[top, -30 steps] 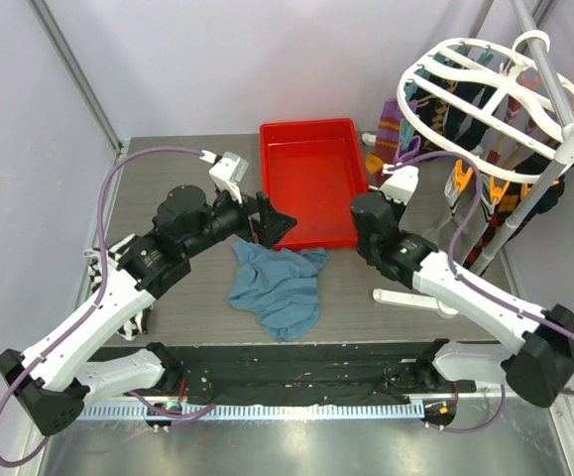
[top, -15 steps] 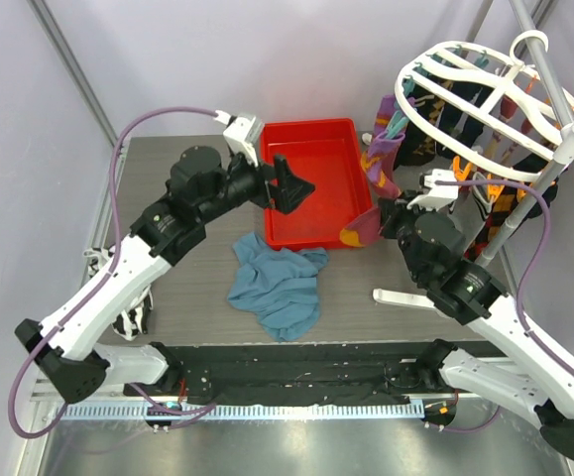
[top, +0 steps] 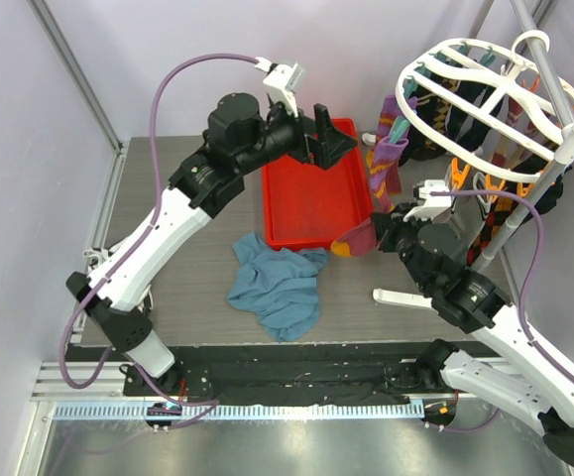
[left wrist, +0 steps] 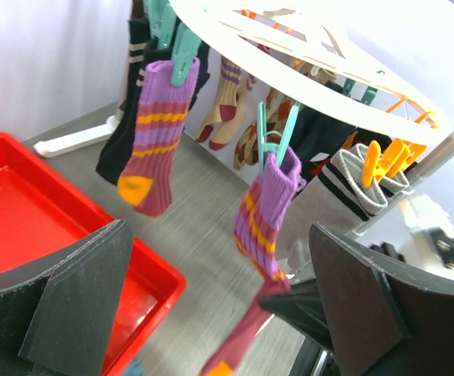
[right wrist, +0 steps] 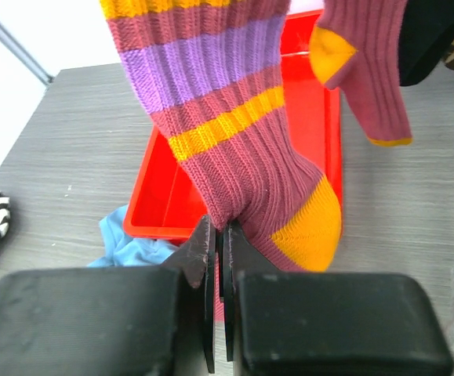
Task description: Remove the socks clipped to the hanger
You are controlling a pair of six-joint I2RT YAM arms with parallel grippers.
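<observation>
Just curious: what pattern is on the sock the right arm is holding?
The sock: purple and maroon bands, orange stripes; best in right wrist view.

The left arm [top: 153,243] and the right arm [top: 524,337] share one build: smooth white link shells joined by chunky, rounded black joint housings, with black bases at the table's near edge. A purple cable [top: 168,84] runs in a loose loop along each arm. A small white camera block [top: 285,77] sits at each wrist. The left gripper [top: 328,134] has broad matte-black wedge fingers [left wrist: 78,298]; the right gripper [right wrist: 219,227] has thin black blade tips on blocky black bodies
</observation>
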